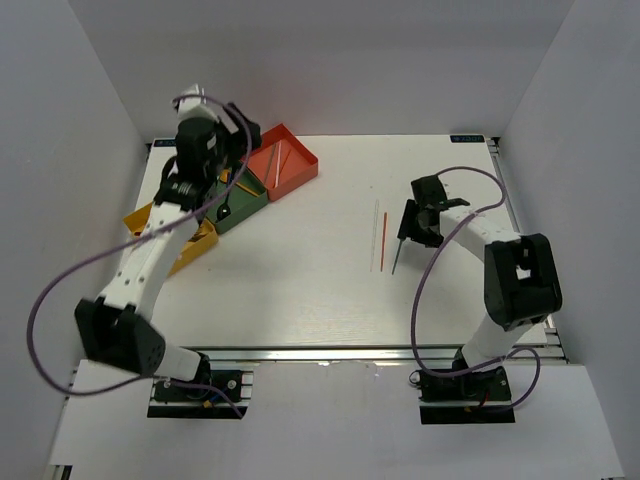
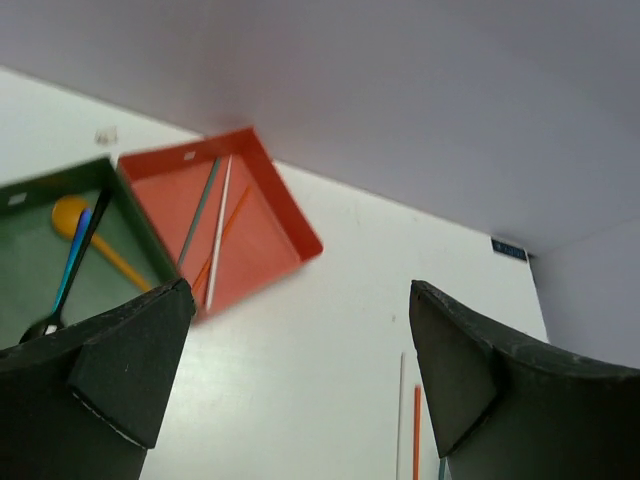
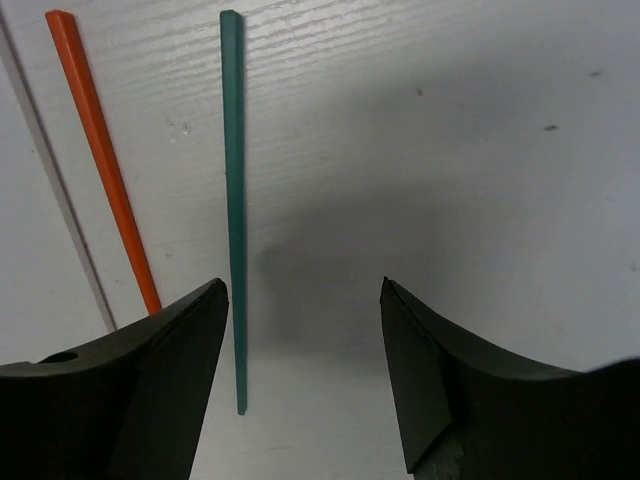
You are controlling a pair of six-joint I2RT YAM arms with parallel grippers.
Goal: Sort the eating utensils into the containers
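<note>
**Teal chopstick (image 3: pixel 233 200) sat off-centre between the spread fingers of the right gripper (image 3: pixel 302 290)**

The right gripper's jaws stood apart and pinched nothing. The chopstick lay flat on the table (image 1: pixel 300 290). Its near tip lay inside the gap, close to the finger on the red chopstick's (image 3: pixel 100 160) side and well clear of the other. Its long axis ran straight away from the wrist, crosswise to the closing line, so a small sideways shift looked enough to centre it. A silver chopstick (image 3: pixel 60 200) lay just beyond the red one. Far across the table, the left gripper (image 2: pixel 300 330) hung wide open and empty near the red-orange container (image 2: pixel 260 240), which already held three chopsticks. The right arm was plainly nearer.
</note>
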